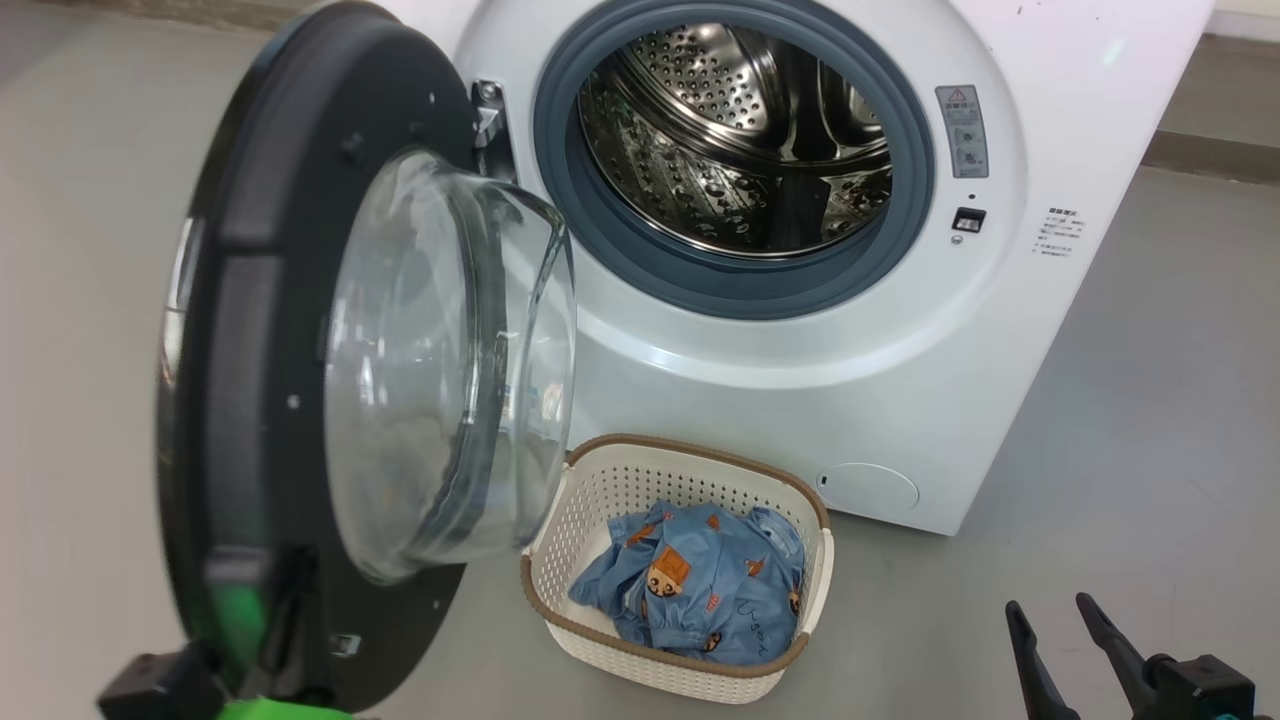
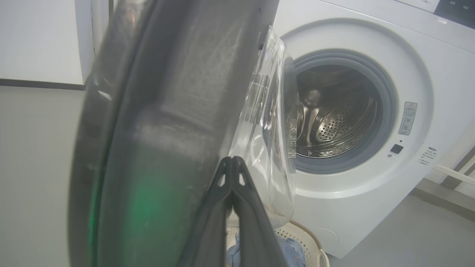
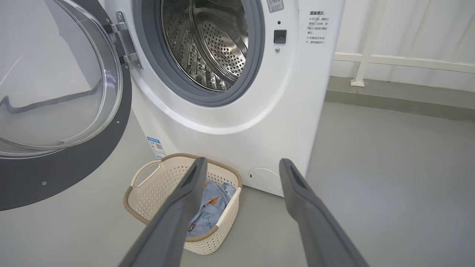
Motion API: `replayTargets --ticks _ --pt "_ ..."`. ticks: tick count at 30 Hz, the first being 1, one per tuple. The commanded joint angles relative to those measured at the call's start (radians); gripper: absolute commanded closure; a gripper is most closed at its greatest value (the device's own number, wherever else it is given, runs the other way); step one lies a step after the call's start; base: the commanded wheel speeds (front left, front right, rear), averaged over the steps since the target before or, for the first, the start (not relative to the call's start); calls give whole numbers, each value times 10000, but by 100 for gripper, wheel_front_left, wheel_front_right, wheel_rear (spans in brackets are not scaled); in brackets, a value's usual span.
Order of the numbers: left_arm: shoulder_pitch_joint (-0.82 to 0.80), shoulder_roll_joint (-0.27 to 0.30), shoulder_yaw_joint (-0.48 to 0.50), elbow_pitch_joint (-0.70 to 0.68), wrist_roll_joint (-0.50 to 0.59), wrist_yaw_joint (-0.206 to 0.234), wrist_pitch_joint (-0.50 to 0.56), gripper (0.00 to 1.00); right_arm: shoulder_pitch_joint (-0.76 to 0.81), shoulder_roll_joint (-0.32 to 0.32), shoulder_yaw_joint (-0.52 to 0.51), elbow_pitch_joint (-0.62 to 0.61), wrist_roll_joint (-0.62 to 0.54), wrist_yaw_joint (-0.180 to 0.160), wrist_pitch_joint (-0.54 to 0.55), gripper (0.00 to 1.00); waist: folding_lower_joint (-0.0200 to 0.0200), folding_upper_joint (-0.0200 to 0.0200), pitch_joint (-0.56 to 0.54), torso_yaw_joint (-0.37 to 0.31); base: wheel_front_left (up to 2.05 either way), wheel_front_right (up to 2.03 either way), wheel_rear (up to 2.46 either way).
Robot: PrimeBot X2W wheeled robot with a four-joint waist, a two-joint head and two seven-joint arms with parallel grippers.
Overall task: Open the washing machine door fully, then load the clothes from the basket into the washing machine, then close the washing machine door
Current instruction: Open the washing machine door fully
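Note:
The white washing machine (image 1: 800, 400) stands with its steel drum (image 1: 735, 140) exposed. Its door (image 1: 270, 380), black-rimmed with a clear glass bowl (image 1: 440, 370), is swung out to the left on its hinge (image 1: 487, 110). My left gripper (image 2: 232, 160) is shut, its tips against the inner side of the door's black rim (image 2: 167, 129). On the floor before the machine sits the cream basket (image 1: 590, 500) holding the light blue clothes (image 1: 700, 585). My right gripper (image 1: 1050, 605) stands open at the lower right, empty, right of the basket (image 3: 148, 185) and above the floor (image 3: 389, 178).
Grey floor (image 1: 1150, 400) spreads around the machine, with free room to the right. A wall base and white rail (image 3: 408, 63) run behind on the right. The open door overhangs the basket's left end.

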Motion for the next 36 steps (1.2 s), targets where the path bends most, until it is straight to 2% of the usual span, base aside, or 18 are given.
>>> replayTargets --ticks 1,8,22,36 --pt "-610 242 668 29 -100 190 -164 100 -134 -162 296 -219 71 16 -120 0 0 0 -36 53 0 0 0" --pt "-1226 638 1613 1332 -357 372 -642 100 -41 -197 450 -236 90 16 -120 0 0 0 -91 -2 0 0 0" --pt "-3089 1626 2733 4761 -348 174 -1550 100 77 -355 526 -170 99 16 -120 0 0 0 -26 -339 0 0 0" --pt "-3740 1877 3374 5807 -24 -83 -1654 100 13 -254 474 -93 99 16 -120 0 0 0 -64 -501 0 0 0"
